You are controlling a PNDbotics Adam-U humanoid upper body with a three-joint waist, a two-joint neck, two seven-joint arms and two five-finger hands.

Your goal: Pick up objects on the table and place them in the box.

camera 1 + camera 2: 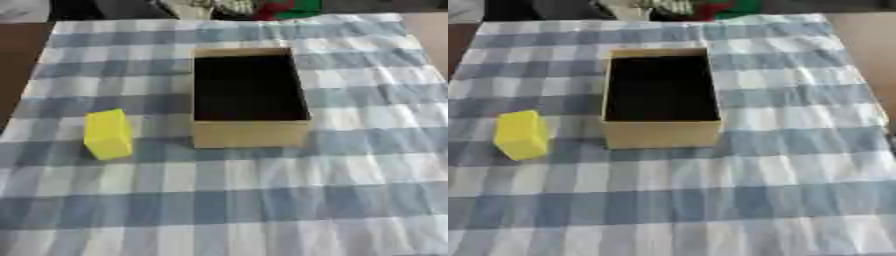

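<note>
A yellow block (108, 134) stands on the blue and white checked cloth, left of the box and close to its near left corner. The box (250, 134) is tan cardboard, open at the top, with a dark inside in which nothing shows. It sits in the middle of the table. Neither of my hands shows in either eye view.
The checked tablecloth (262, 200) covers most of the table, with brown tabletop (17, 50) bare at the far left and far right. Some red, green and white things (262, 7) lie beyond the table's far edge.
</note>
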